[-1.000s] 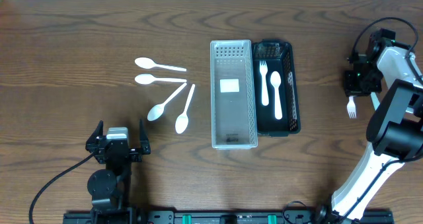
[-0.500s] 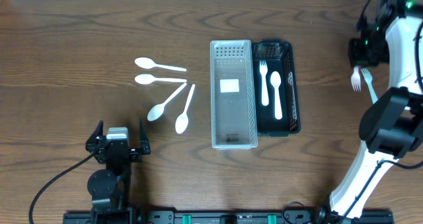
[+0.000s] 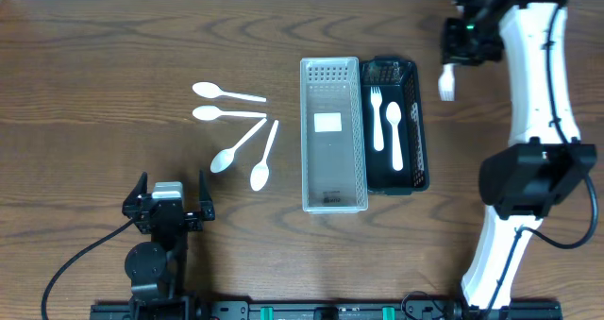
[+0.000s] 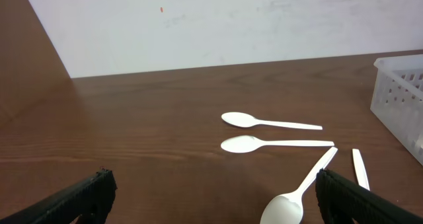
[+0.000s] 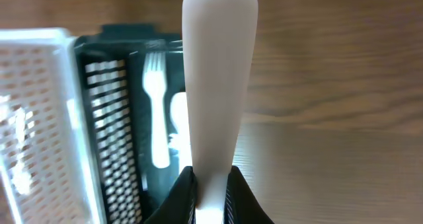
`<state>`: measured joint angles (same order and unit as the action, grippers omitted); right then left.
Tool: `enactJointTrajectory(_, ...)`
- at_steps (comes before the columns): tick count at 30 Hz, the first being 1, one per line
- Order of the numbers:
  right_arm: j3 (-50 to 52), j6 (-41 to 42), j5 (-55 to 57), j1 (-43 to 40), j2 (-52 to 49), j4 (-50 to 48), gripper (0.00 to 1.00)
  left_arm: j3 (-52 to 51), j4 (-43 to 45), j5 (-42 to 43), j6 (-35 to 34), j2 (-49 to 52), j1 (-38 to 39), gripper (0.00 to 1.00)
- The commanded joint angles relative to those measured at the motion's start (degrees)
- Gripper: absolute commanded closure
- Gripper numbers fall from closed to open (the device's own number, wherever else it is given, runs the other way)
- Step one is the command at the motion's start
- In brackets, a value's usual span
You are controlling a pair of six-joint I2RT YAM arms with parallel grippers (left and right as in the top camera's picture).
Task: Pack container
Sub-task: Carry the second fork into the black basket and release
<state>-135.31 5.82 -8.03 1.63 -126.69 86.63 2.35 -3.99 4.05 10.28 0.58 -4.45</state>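
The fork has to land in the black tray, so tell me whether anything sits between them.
Nothing visible does. The right gripper holds the white fork just right of the black tray, with only bare table between them. A fork and a spoon already lie inside the tray.

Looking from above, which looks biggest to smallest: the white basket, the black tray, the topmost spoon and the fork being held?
1. White basket
2. Black tray, slightly shorter
3. Topmost spoon
4. Held fork, though only its head end shows and it is probably lifted nearer the camera, so its rank is unsure.
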Motion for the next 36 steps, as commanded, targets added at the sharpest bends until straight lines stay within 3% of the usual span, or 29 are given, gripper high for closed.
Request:
enactJointTrajectory(1,0.1,1.9,-0.8,3.6,0.4,0.1,0.92,-1.7,-0.6,-0.2,-0.5,-0.3,-0.3,0.02)
enactJointTrajectory(7,1.6,1.9,2.6,7.0,0.3,0.2,0.83,-1.7,-0.6,-0.2,-0.5,-0.3,-0.3,0.02)
enactJointTrajectory(22,12.3,2.1,2.4,9.2,0.3,-3.1,0.74,-1.7,-0.6,-0.2,-0.5,-0.3,-0.3,0.02)
enactJointTrajectory(25,12.3,2.1,2.3,10.4,0.3,-3.6,0.55,-1.7,-0.6,-0.2,-0.5,-0.3,-0.3,0.02)
enactJointTrajectory(27,12.3,2.0,2.2,10.8,0.3,-4.0,0.23,-1.7,-0.6,-0.2,-0.5,-0.3,-0.3,0.02)
enactJointTrajectory(28,12.3,1.8,2.2,10.9,0.3,-4.1,0.15,-1.7,-0.6,-0.2,-0.5,-0.3,-0.3,0.02)
enactJointTrajectory(31,11.4,1.4,3.7,9.8,0.4,-3.9,0.01,-1.7,-0.6,-0.2,-0.5,-0.3,-0.3,0.02)
enactJointTrajectory(36,6.1,-1.6,9.7,3.8,0.5,-1.0,0.01,-1.7,-0.6,-0.2,-0.5,-0.3,-0.3,0.02)
